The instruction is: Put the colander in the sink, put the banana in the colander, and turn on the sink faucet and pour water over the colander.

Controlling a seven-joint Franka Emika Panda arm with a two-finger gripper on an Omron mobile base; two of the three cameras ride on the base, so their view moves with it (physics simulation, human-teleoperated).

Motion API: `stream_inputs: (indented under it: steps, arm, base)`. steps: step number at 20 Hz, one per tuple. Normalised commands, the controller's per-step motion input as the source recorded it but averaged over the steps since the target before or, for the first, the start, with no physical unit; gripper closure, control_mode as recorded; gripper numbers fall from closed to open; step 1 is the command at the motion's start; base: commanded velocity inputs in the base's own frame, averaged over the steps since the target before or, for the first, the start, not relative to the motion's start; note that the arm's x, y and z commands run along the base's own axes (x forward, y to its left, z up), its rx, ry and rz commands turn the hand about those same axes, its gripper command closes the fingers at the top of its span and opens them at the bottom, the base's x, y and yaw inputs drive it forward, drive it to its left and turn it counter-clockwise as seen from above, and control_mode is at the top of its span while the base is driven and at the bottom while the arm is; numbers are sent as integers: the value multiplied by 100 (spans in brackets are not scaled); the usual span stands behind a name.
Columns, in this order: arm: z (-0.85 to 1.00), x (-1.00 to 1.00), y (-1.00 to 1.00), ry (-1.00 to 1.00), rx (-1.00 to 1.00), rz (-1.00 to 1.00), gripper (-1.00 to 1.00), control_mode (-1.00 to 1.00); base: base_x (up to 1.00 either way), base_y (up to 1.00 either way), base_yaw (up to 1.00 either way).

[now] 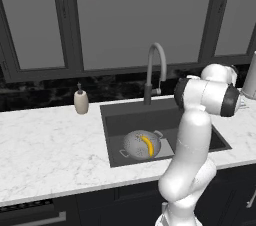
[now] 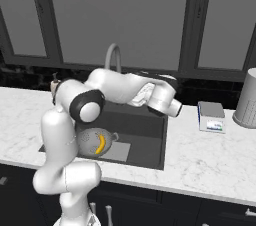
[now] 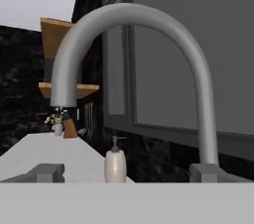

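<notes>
No writing is legible anywhere. The perforated silver colander (image 1: 141, 144) sits in the dark sink (image 1: 115, 120), well below the gripper (image 3: 127, 176), holding the curved yellow banana (image 1: 147, 145). The gripper's jaws stand wide and empty, facing the arched grey sink faucet (image 3: 134, 25) close ahead, a beige soap dispenser (image 3: 115, 163) beyond.

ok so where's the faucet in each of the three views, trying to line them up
Left base view: the sink faucet stands upper centre, behind the sink.
Right base view: its arch rises upper left of centre, its lower part hidden behind the arm.
Hand view: the gooseneck spans most of the picture, seen from the side.
Shared landmark: the beige soap dispenser beside it, clear in the left base and hand views.
</notes>
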Motion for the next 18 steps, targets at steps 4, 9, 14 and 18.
stream_inputs:
  steps: [4,9,14,18]
  arm:
    - [-8,0,0,-4,0,6,-100,-100]
    - [-21,3,0,1,0,10,-100,-100]
    - [-34,45,14,10,0,5,-100,-100]
    - [-10,48,8,0,0,1,-100,-100]
  base:
    - [0,0,0]
    - [0,0,0]
    - [0,0,0]
    - [0,0,0]
